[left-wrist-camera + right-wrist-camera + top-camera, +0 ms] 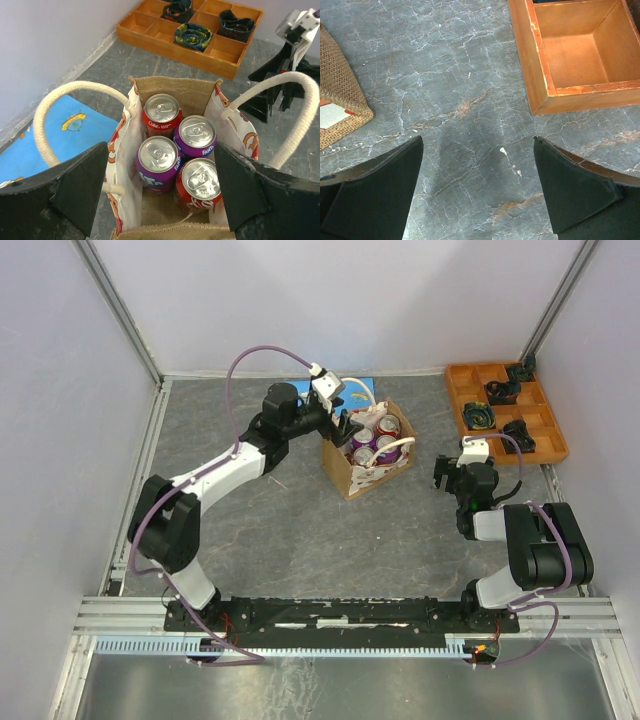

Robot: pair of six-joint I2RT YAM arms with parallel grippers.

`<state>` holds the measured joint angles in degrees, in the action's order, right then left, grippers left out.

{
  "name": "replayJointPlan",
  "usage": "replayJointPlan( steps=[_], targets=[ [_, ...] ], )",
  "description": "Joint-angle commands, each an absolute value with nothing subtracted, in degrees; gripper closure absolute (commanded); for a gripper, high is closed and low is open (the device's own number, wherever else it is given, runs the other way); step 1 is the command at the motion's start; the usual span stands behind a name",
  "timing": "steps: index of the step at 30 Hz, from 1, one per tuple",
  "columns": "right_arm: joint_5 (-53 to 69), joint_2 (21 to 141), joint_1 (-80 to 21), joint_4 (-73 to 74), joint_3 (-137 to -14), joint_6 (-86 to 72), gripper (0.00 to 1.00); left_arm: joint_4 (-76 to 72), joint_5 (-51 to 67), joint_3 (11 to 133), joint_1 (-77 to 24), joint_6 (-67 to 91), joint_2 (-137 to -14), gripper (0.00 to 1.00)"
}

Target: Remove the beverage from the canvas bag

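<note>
The canvas bag [362, 472] stands upright mid-table with white rope handles, seen from above in the left wrist view [175, 87]. Inside stand several cans: a red Coke [161, 114], a purple Fanta [196, 135], another purple Fanta [157, 161] and a red Coke [201, 183]. My left gripper [349, 429] [162, 187] is open above the bag's near end, its jaws straddling the bag's mouth, holding nothing. My right gripper [446, 473] [479, 185] is open and empty over bare table to the right of the bag; the bag's corner [340, 100] shows at left.
An orange wooden compartment tray [505, 410] with dark rolled items sits at the back right; its corner [555, 95] lies near my right gripper. A flat blue picture book [55, 132] lies behind the bag. Walls enclose the table.
</note>
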<state>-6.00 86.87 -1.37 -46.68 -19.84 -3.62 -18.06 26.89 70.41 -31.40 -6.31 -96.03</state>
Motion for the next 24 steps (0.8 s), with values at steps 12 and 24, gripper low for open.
replayJointPlan(
  steps=[12, 24],
  targets=[
    [-5.5, 86.7, -1.2, -49.0, -21.2, -3.3, 0.01, -19.1, 31.5, 78.5, -33.1, -10.9, -106.9, 0.10],
    [-5.5, 86.7, -1.2, -49.0, -21.1, -3.3, 0.01, -16.8, 31.5, 76.7, -33.2, -13.4, -107.5, 0.13]
  ],
)
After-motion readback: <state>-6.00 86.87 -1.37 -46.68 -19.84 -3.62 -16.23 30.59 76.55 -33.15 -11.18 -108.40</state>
